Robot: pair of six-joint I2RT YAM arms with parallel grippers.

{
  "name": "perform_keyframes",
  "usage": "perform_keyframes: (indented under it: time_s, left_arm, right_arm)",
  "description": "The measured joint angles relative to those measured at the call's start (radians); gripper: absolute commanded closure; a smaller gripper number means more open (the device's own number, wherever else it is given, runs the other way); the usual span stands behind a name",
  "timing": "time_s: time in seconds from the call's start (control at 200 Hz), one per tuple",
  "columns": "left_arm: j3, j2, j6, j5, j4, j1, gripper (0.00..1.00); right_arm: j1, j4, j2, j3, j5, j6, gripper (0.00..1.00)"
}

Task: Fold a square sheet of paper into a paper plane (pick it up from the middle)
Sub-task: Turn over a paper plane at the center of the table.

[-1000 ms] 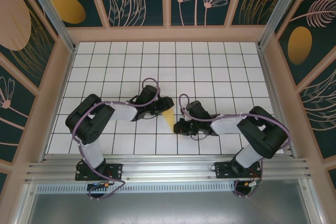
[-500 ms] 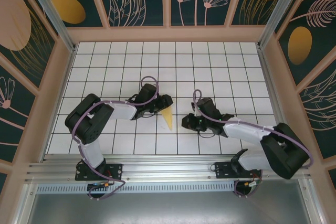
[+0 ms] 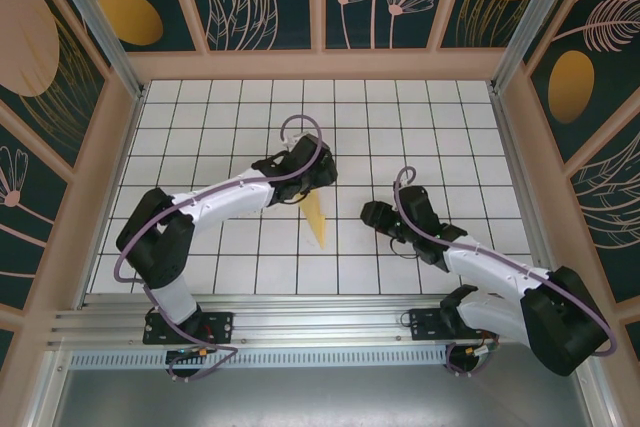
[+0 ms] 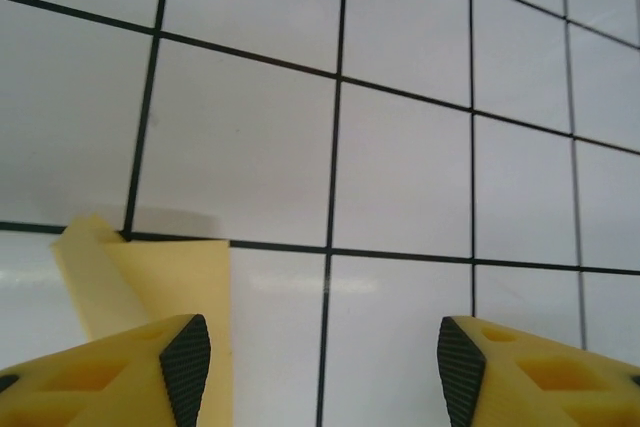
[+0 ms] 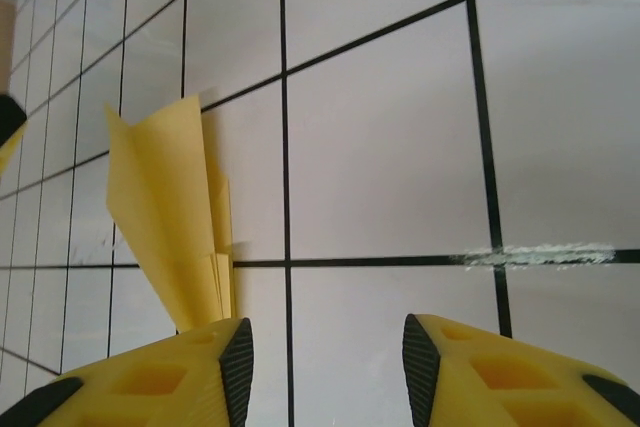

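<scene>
The square sheet of paper is folded into a slim yellow paper plane (image 3: 316, 221) that lies free on the white grid table, its point toward the near edge. My left gripper (image 3: 304, 177) hovers just behind the plane's wide end, open. In the left wrist view the plane's (image 4: 150, 282) tail shows beside the left finger, with bare tile between the jaws of the gripper (image 4: 322, 372). My right gripper (image 3: 373, 215) stands about one tile right of the plane, open. In the right wrist view the paper plane (image 5: 170, 212) lies left of the empty gripper (image 5: 328, 365).
The grid table (image 3: 440, 137) is walled by wooden panels at the back and both sides. An aluminium rail (image 3: 320, 322) with the arm bases runs along the near edge. A scuff mark (image 5: 545, 255) lies on a grid line.
The right gripper opened, let go of the plane and drew back to the right. The left gripper opened wider and moved up and toward the far edge, off the plane's tail.
</scene>
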Motion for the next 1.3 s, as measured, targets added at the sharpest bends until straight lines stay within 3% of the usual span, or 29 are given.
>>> perform_keyframes:
  time_s: [0.275, 0.47, 0.781, 1.026, 1.301]
  left_arm:
    - [0.021, 0.089, -0.009, -0.100, -0.186, -0.024, 0.38]
    - [-0.019, 0.087, -0.029, -0.107, -0.173, -0.024, 0.65]
    - [-0.209, -0.045, -0.050, -0.100, -0.097, -0.018, 0.94]
    - [-0.335, -0.128, -0.046, -0.073, 0.032, -0.010, 0.99]
    - [-0.451, -0.153, -0.050, -0.053, 0.121, 0.001, 0.98]
  right_arm:
    - [-0.030, 0.097, 0.015, -0.012, -0.021, -0.011, 0.54]
    - [-0.039, 0.106, 0.095, 0.039, -0.092, -0.031, 0.56]
    - [-0.039, 0.149, 0.163, 0.074, -0.217, -0.042, 0.57]
    - [-0.014, 0.183, 0.302, 0.140, -0.364, -0.077, 0.51]
    - [0.086, 0.167, 0.478, 0.291, -0.369, -0.109, 0.48]
